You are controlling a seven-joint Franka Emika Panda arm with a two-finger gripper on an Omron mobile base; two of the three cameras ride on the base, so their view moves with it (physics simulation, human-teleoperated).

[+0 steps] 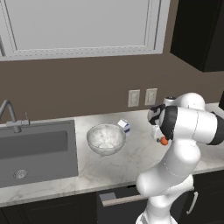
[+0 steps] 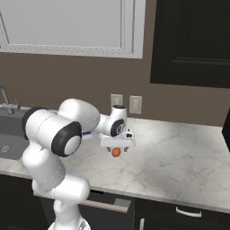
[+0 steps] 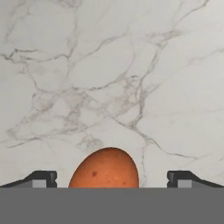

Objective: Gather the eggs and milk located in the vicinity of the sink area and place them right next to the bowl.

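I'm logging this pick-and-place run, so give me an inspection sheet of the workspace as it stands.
Surface: white marble counter, an egg on it beneath the hand.
Job's things: bowl stands right of the sink; milk just behind the bowl; one egg is on the counter between the open fingers.
Clutter: nothing seen.
Grippers: gripper is open around the egg on the counter, right of the bowl.
Cables: nothing seen.
Surroundings: faucet, two wall outlets, cabinets above, a drawer slightly open below.
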